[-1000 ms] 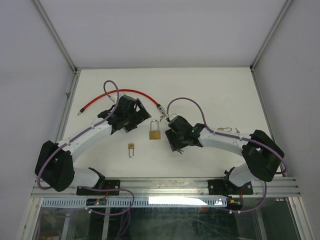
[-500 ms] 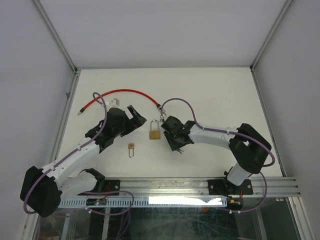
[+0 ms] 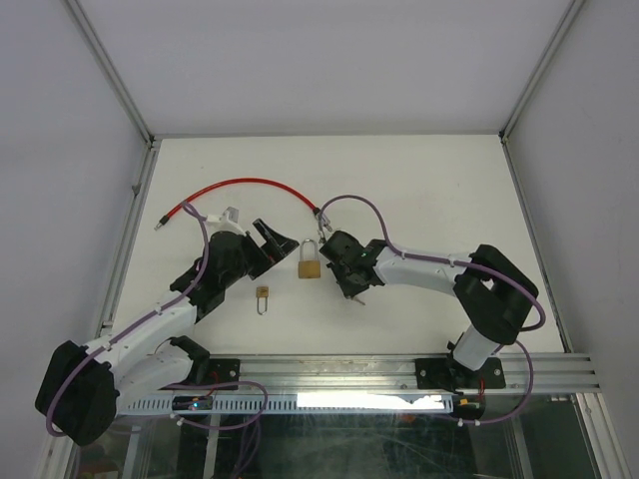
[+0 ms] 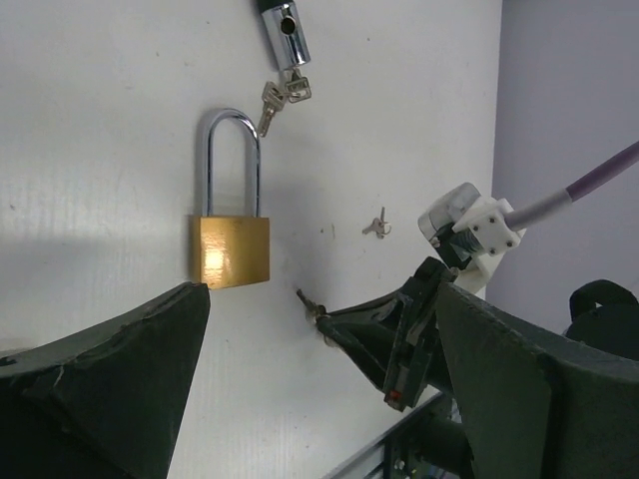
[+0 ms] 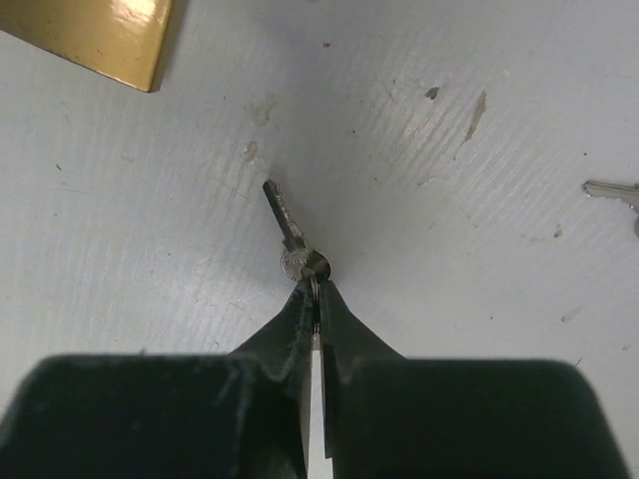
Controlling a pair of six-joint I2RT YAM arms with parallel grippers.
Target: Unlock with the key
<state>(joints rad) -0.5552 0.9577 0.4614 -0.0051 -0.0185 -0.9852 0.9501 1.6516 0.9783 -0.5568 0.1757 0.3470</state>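
A brass padlock (image 3: pixel 309 263) (image 4: pixel 230 249) lies flat mid-table, its shackle shut and pointing away from me. My right gripper (image 5: pixel 316 289) (image 4: pixel 324 319) is shut on the head of a small silver key (image 5: pixel 288 222) (image 4: pixel 306 300) just right of and below the padlock's body (image 5: pixel 95 35). The key's blade points toward the padlock and its tip is at the table surface. My left gripper (image 3: pixel 271 239) (image 4: pixel 321 299) hangs wide open just left of the padlock, holding nothing.
A red cable (image 3: pixel 240 185) arcs across the back; its chrome end (image 4: pixel 285 28) with a bunch of keys (image 4: pixel 275 97) lies just beyond the shackle. A small padlock (image 3: pixel 263 294) lies near the front. Loose keys (image 4: pixel 376 226) (image 5: pixel 611 192) lie right of the brass padlock.
My right gripper has closed on the key. The left arm has barely moved, its gripper still open.
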